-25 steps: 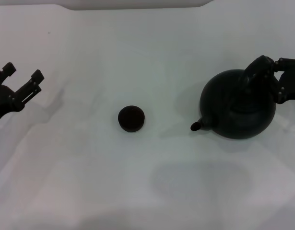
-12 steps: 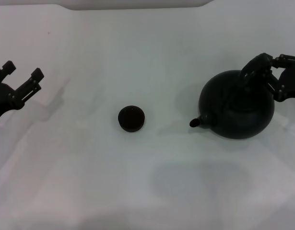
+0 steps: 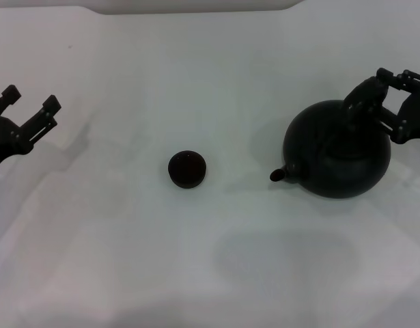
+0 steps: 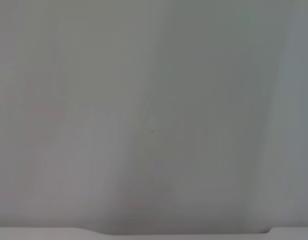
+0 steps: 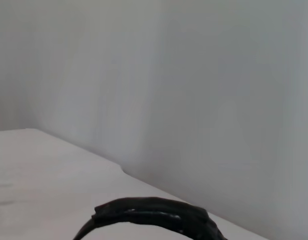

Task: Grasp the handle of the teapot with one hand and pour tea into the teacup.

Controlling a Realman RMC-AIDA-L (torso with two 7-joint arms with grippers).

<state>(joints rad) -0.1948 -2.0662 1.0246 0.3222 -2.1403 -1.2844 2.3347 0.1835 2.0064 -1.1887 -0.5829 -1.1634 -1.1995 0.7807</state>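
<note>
The matte black teapot stands on the white table at the right, its short spout pointing left toward the teacup, a tiny dark round cup near the table's middle. The black arched handle rises over the pot's top; its top also shows in the right wrist view. My right gripper is open around the handle, fingers spread and holding nothing. My left gripper is open and empty at the far left, well away from the cup.
The white table stretches all around the cup and pot; its back edge runs along the far side. The left wrist view holds only the bare white surface.
My right gripper's fingers have spread apart but are still around the handle. The teapot has shifted very slightly. The left arm has barely moved.
</note>
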